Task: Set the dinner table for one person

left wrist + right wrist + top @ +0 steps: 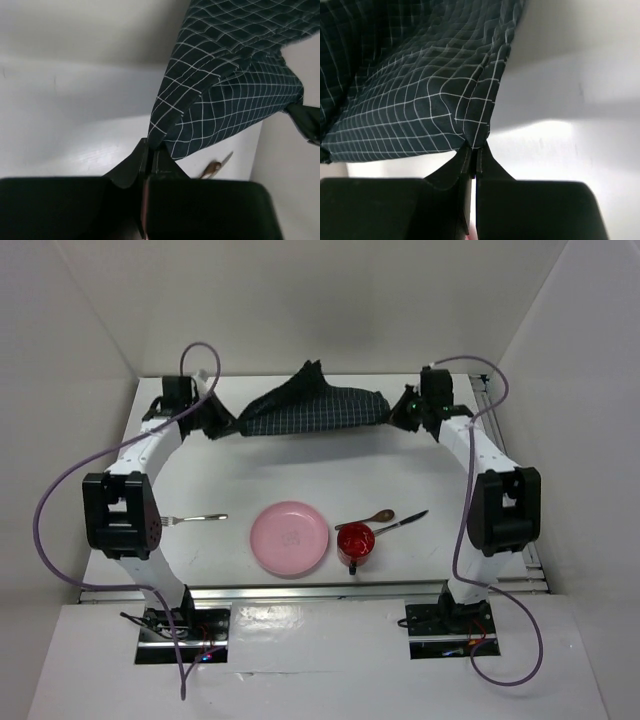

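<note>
The left gripper has its two black fingers pressed together on a corner of the dark navy cloth placemat with thin white checks. In the left wrist view the fabric rises out of the pinch towards the upper right of the frame. The right gripper is closed in the same way, with no gap between its fingers. It clamps another edge of the placemat, which fans out from there to the upper left of the right wrist view.

In the top view, the left gripper is at the cloth's left end and the right gripper is at its right end. The placemat hangs bunched and creased between them in the upper centre, with one fold peaking upward.

Both arms reach well up the frame. Their elbow blocks sit at mid-height near the left and right edges, and their white forearms slant inward to the cloth.

The large matte-white rectangular dinner table fills the middle of the top view, with a metal rail along its lower edge.

Five things lie on the table in the lower centre:
- A round pink plate.
- A red cup, just to the right of the plate.
- A wooden spoon, above the cup.
- A dark-handled knife, also above the cup.
- A metal fork, to the left of the plate, a short way from it and beside the left arm.
</note>
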Robot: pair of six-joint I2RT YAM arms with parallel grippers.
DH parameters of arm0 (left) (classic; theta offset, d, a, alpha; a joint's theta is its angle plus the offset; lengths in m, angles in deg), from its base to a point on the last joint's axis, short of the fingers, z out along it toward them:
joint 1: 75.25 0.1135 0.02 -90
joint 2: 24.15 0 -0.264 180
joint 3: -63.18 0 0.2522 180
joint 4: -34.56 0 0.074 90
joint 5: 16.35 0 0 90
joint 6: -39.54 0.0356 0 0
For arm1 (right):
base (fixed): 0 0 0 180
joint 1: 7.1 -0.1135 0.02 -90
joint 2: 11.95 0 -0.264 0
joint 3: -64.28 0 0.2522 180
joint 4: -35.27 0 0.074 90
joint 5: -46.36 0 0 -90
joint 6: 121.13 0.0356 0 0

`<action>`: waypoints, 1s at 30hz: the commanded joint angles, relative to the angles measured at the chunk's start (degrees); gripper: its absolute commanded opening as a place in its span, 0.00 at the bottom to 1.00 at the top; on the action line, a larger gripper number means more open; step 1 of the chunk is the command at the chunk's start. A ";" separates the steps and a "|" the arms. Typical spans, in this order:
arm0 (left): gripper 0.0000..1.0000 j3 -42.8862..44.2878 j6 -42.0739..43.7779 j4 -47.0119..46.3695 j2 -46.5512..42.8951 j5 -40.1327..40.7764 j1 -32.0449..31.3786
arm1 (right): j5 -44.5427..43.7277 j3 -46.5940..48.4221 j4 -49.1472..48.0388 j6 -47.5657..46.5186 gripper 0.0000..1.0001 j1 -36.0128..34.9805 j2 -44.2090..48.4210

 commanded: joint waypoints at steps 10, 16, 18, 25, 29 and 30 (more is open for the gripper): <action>0.84 -11.03 -1.61 6.67 -1.92 5.36 0.30 | -6.68 -19.11 -0.61 -0.10 0.81 -3.69 4.15; 0.76 -2.07 2.59 13.96 -5.19 17.22 -1.79 | -13.18 -12.52 4.66 -1.86 0.88 -5.01 6.53; 0.45 0.66 4.61 15.64 -4.66 20.13 -4.78 | -13.72 -10.59 4.68 -3.26 0.74 -6.50 6.53; 0.00 8.04 5.77 21.52 6.58 21.10 -12.43 | -11.98 -4.78 8.19 -5.20 0.00 -9.58 -2.51; 0.00 8.58 6.29 22.23 11.59 23.21 -12.97 | -8.89 -4.25 7.58 -5.20 0.00 -9.58 -6.03; 0.00 9.10 6.30 22.84 12.21 23.83 -12.97 | -8.89 -4.86 7.58 -5.20 0.00 -9.58 -6.65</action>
